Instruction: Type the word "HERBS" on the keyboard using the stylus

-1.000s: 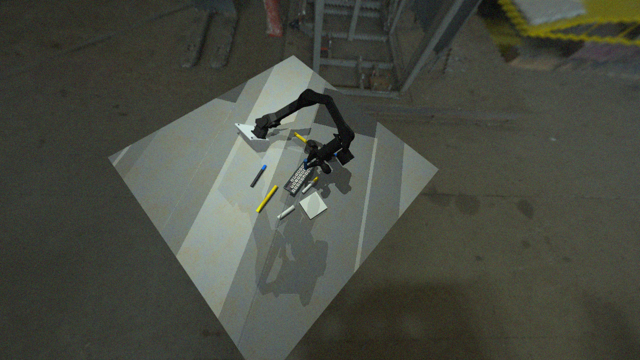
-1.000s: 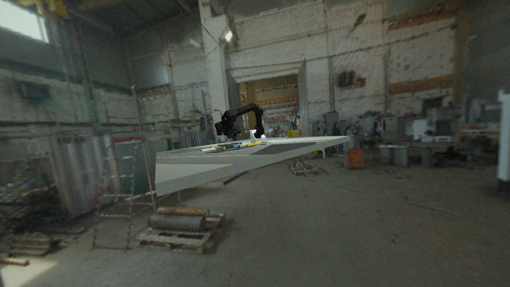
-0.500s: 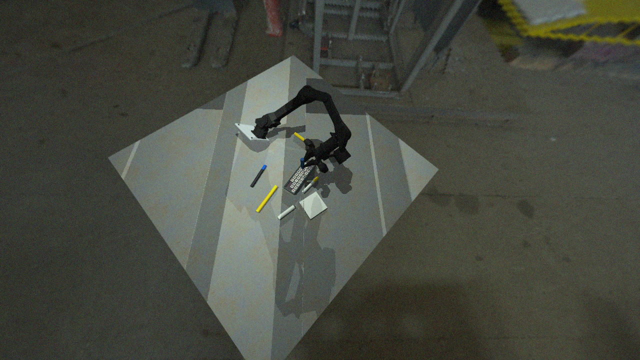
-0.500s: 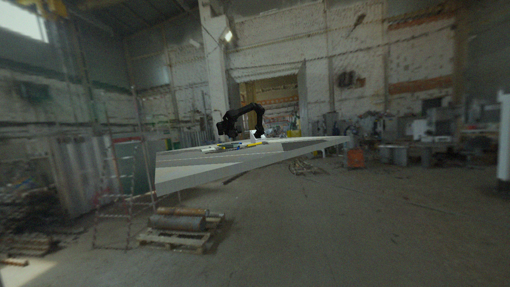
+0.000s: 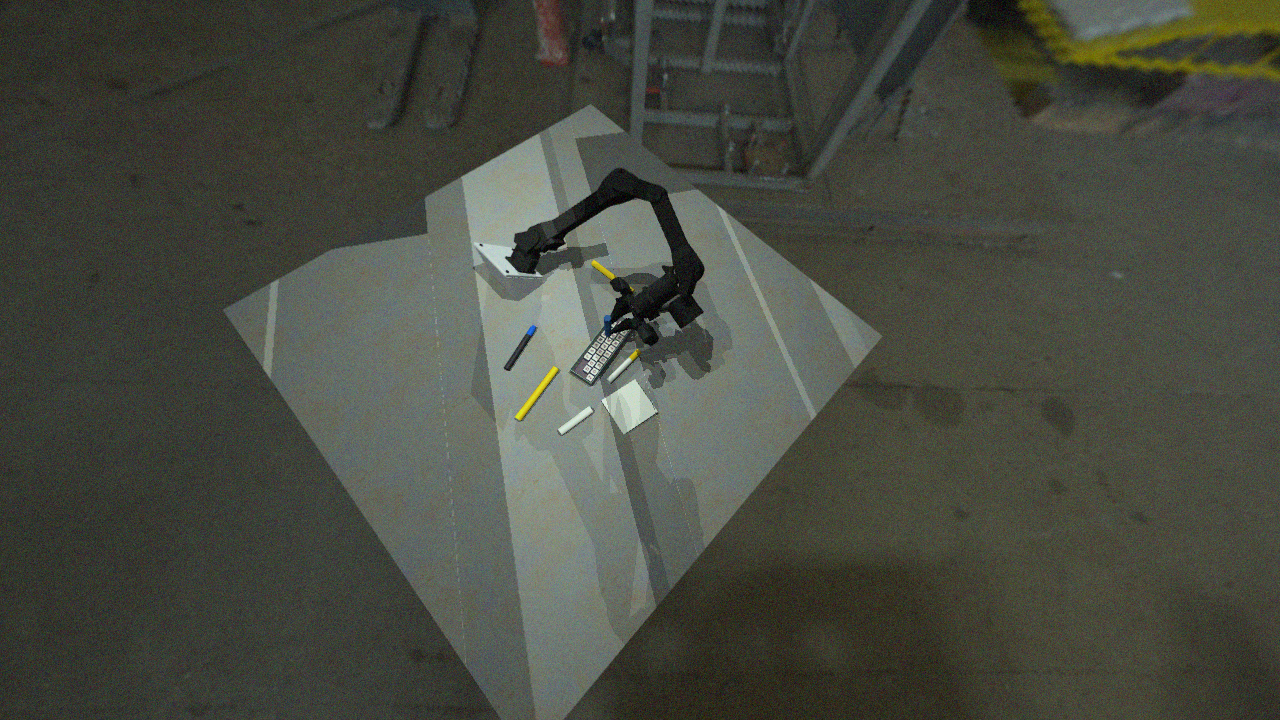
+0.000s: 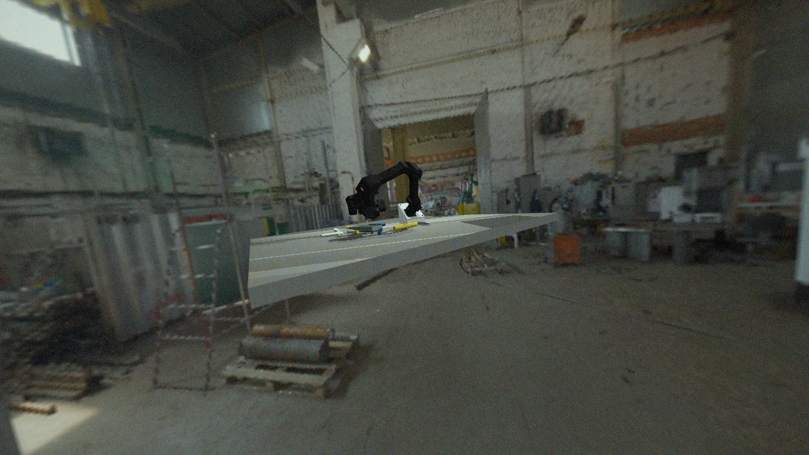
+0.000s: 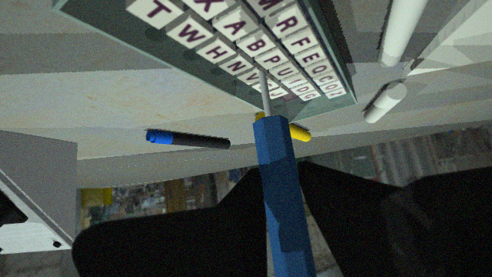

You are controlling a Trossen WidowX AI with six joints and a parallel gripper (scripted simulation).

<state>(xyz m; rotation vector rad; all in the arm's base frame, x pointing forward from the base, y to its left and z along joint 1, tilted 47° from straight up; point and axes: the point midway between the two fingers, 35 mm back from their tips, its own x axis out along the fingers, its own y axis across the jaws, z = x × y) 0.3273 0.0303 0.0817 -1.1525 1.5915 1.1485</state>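
I'm gripping the blue stylus (image 5: 607, 324) (image 7: 280, 185) in the gripper (image 5: 623, 324) (image 7: 278, 174), its tip over the keyboard (image 5: 590, 374) (image 6: 370, 229) (image 7: 231, 86) mid-tabletop (image 5: 572, 555) (image 6: 316, 246) (image 7: 115, 104), near S; I'm judging this the typing stage, next needing alignment and a firm press.

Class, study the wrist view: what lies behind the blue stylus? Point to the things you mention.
Behind the blue stylus (image 5: 607, 324) (image 7: 280, 173), part of a yellow stick (image 5: 537, 394) (image 7: 300, 132) shows on either side; its middle is covered. Some of the keyboard (image 5: 586, 368) (image 7: 231, 77) is hidden behind the thin tip.

My stylus (image 5: 607, 324) (image 7: 282, 185) is blue with a grey tip. The keyboard (image 5: 590, 365) (image 7: 227, 75) is dark green with white keys and dark purple letters. One marker (image 5: 520, 347) (image 7: 188, 139) is black, blue at one end; the note pad (image 5: 630, 406) is plain pale white.
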